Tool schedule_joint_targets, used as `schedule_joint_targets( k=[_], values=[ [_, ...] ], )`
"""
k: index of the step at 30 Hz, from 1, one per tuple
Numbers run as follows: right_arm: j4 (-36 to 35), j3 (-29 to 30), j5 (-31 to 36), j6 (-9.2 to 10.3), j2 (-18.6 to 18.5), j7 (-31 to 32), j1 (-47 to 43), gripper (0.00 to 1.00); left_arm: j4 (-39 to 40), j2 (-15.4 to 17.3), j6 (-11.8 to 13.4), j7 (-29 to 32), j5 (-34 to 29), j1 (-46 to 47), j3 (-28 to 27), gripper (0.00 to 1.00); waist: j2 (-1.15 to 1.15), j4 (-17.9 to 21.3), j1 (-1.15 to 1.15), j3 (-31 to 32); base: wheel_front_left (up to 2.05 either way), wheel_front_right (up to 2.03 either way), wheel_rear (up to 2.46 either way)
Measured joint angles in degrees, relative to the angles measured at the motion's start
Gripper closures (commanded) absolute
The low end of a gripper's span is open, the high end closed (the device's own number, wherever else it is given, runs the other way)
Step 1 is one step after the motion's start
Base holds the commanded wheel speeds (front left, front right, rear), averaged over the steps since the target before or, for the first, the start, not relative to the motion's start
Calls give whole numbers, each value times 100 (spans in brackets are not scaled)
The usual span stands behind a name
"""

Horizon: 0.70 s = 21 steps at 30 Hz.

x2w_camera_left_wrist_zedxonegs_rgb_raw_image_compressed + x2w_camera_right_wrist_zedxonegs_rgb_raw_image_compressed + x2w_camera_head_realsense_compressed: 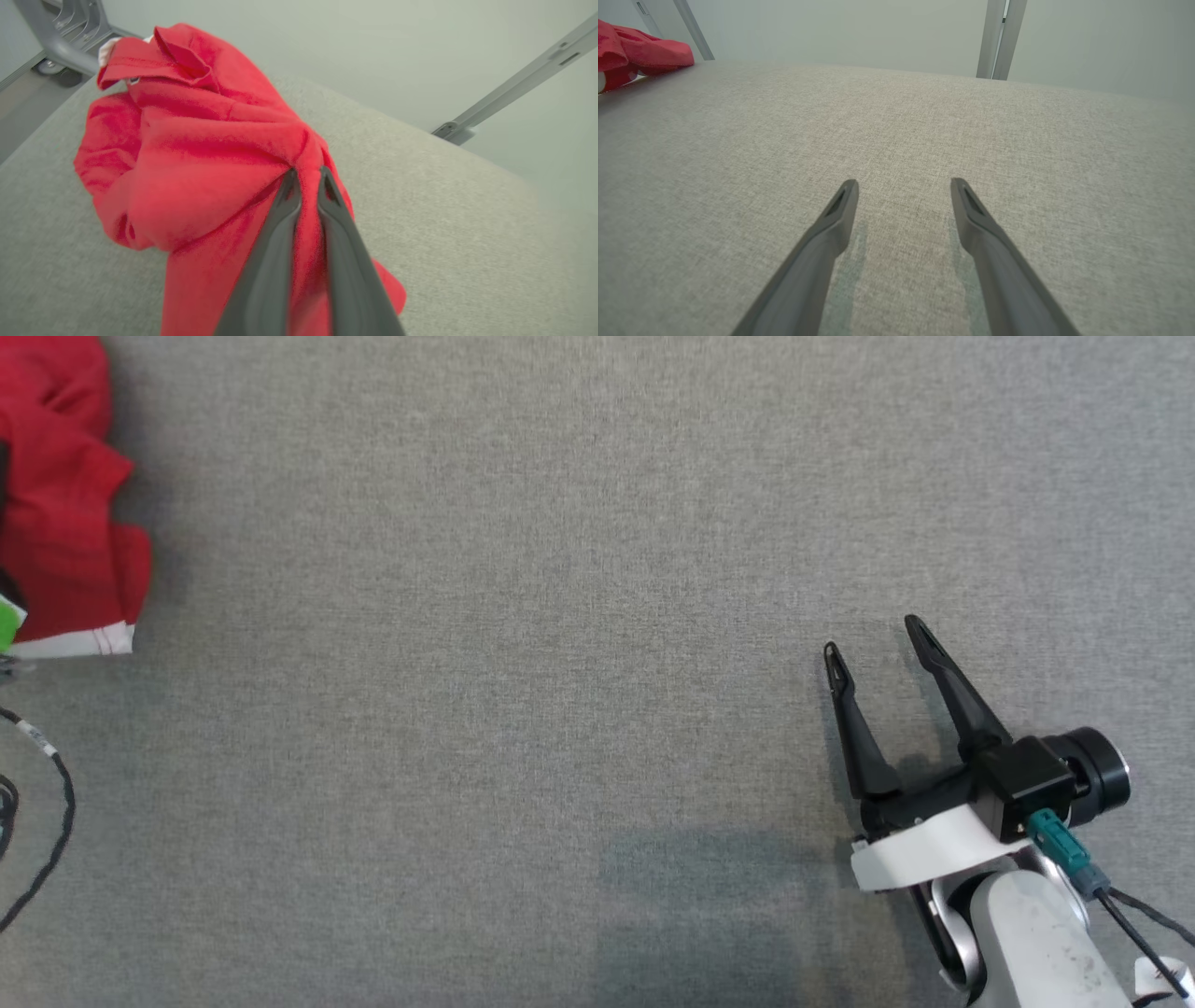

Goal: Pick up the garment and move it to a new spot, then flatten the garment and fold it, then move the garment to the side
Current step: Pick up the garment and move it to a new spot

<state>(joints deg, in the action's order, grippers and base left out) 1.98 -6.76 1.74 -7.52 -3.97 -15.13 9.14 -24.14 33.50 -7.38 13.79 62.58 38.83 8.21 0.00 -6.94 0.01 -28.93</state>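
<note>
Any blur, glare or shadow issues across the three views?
Head view: even light, no glare; the right gripper is sharp, with a soft dark patch on the table at bottom centre. Left wrist view: the garment and left gripper look soft, slightly blurred. Right wrist view: weave crisp, faint shadows under the fingers, far table edge bowed by the lens.

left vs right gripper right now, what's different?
The left gripper is shut; the right gripper is open wide. The left gripper pinches a fold of the red garment; the right gripper holds nothing. The left gripper is at the garment; the right gripper is over the bare grey surface, well apart from it. Both have two long dark fingers.
</note>
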Motion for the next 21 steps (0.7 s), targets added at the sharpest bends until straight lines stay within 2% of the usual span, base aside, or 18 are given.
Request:
schedule_joint_targets(
  k=[2, 6, 10, 13, 17, 21],
  values=[
    [36, -22, -80, -1, 32, 0, -95, 0, 812, 78, 0, 14, 143, -287, 132, 100, 0, 23, 0, 227, 0, 0, 0],
    [55, -22, -208, -1, 80, 0, -260, 0, 2319, 25, 36, 110, 249, -838, 313, 100, 0, 113, -1, 646, 0, 0, 0],
    [56, -51, -299, -1, 105, 0, -376, 0, 3682, -187, 401, 299, 142, -1299, 738, 100, 0, 303, -1, 980, 0, 0, 0],
    [44, -89, -424, 0, 103, 1, -446, 0, 4281, -428, 613, 492, 81, -1591, 1216, 100, 0, 532, -1, 1143, 0, 0, 0],
    [41, -122, -546, 0, 105, 1, -518, 0, 4308, -865, 786, 641, 65, -1841, 1847, 100, 0, 900, -1, 1283, 0, 0, 0],
    [48, -154, -700, 0, 103, 1, -568, 0, 3214, -1417, 836, 517, 114, -1951, 2201, 100, 0, 1314, -1, 1360, 0, 0, 0]
  ],
)
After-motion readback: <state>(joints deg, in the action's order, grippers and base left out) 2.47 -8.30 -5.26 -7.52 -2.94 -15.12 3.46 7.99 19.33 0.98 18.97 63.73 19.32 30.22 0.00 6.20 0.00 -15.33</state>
